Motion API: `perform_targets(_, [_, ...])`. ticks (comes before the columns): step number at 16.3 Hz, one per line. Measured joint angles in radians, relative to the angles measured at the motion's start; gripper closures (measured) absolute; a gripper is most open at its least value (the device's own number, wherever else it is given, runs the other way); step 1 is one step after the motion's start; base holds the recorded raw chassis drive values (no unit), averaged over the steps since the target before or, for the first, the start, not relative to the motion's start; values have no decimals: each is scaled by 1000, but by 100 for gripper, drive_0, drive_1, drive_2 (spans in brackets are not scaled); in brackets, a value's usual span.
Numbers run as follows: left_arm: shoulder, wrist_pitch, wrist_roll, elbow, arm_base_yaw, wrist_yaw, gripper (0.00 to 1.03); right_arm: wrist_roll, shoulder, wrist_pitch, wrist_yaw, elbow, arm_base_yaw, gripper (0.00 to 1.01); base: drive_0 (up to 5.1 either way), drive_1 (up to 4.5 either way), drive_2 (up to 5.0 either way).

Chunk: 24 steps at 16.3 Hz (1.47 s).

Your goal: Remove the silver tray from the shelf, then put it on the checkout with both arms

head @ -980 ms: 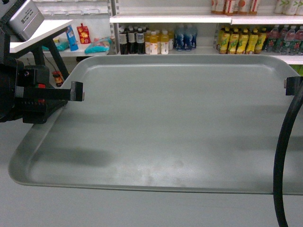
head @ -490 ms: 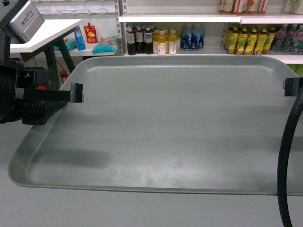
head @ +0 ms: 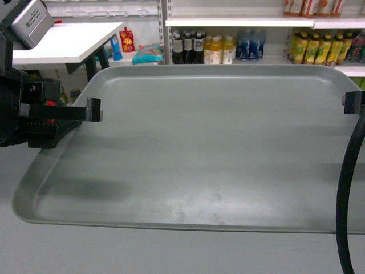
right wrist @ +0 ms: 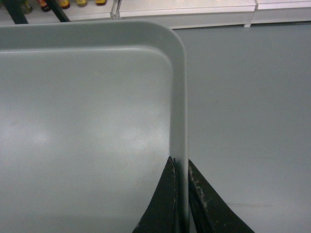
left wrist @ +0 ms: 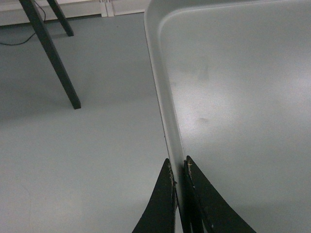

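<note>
The silver tray is a wide dull grey tray that fills the head view, held level in the air above the grey floor. My left gripper is shut on its left rim; in the left wrist view the gripper pinches the rim of the tray. My right gripper is shut on the right rim, shown close in the right wrist view beside the tray's bottom. White shelf boards stand behind the tray. I cannot tell whether the white table top at upper left is the checkout.
The table stands on black legs. Bottles line the shelves behind. A black cable hangs at the right edge. Grey floor lies below the tray.
In the head view the shelves, bottles and white table have slid to the right behind the tray. The tray and both grippers keep their places in the view, both still shut.
</note>
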<state>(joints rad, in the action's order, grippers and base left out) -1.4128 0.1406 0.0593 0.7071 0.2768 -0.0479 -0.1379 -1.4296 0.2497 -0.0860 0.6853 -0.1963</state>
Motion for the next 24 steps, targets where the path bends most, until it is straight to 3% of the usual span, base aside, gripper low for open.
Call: perform_targets(24, [0, -1, 0, 0, -2, 2, 100, 0, -2, -3, 2, 0, 0, 98, -497, 246, 246])
